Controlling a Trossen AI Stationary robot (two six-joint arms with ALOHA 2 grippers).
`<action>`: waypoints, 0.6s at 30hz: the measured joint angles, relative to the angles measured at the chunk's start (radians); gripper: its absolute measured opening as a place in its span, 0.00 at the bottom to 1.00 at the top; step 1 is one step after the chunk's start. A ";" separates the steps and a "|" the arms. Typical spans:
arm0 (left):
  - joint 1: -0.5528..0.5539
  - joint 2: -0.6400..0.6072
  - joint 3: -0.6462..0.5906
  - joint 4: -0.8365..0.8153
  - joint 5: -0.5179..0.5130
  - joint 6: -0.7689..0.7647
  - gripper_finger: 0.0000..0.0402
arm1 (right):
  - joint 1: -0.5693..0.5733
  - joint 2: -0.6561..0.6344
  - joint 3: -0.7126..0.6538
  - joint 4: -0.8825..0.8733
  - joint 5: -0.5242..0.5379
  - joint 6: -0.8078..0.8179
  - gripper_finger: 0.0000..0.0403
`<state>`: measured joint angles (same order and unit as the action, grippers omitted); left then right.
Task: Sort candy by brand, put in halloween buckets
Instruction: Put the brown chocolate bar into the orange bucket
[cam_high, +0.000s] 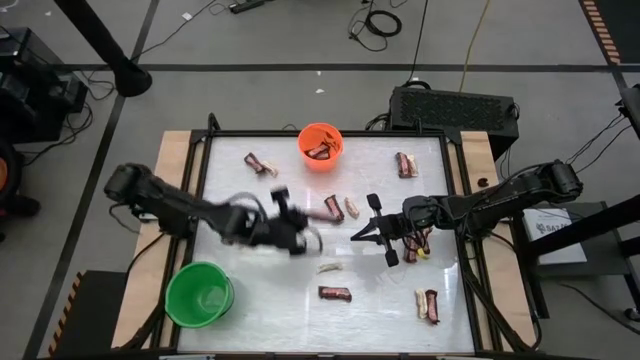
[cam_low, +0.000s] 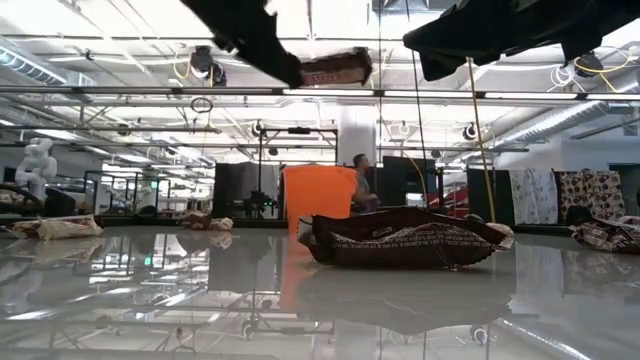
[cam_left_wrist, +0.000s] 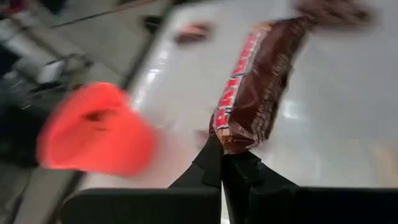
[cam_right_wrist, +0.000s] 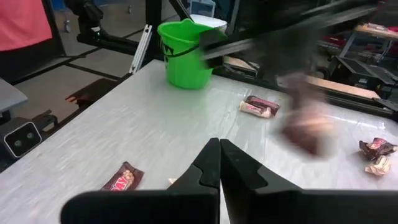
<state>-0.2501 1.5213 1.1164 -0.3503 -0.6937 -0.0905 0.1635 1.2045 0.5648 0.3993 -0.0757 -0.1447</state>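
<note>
My left gripper (cam_left_wrist: 222, 152) is shut on a dark brown-red candy bar (cam_left_wrist: 261, 81) and sits over the table's middle (cam_high: 298, 238), blurred in the high view. The low view shows that bar (cam_low: 335, 68) high above the table. The orange bucket (cam_high: 320, 145) stands at the far edge with dark candy in it. The green bucket (cam_high: 200, 293) stands at the near left. My right gripper (cam_high: 354, 238) hangs shut with nothing in it, right of centre. Loose candy lies scattered: brown bars (cam_high: 260, 163) (cam_high: 335, 293) and a cream piece (cam_high: 330, 267). My left gripper pinches one short end of the bar's wrapper (cam_left_wrist: 233, 140) between its two fingertips. The bar sticks out ahead of the fingers, roughly in line with them. It is lifted clear of the table.
More candy lies at the far right (cam_high: 405, 165), the near right (cam_high: 428, 305), beside my right gripper (cam_high: 415, 245) and at the centre (cam_high: 340, 208). One brown bar (cam_low: 405, 238) lies close before the low camera. A raised frame (cam_high: 455, 200) borders the table.
</note>
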 joint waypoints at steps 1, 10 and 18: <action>0.042 -0.021 0.000 0.003 0.001 0.013 0.00 | 0.000 0.000 0.000 0.000 0.000 -0.002 0.00; 0.505 -0.033 0.000 0.075 0.325 0.037 0.00 | -0.008 0.000 0.000 0.011 0.001 -0.024 0.00; 0.707 0.048 0.002 0.194 0.545 -0.036 0.00 | -0.014 -0.008 0.000 -0.025 0.024 0.041 0.00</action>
<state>0.4570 1.5690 1.1179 -0.1561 -0.1484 -0.1267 0.1497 1.1969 0.5644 0.3741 -0.0513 -0.1035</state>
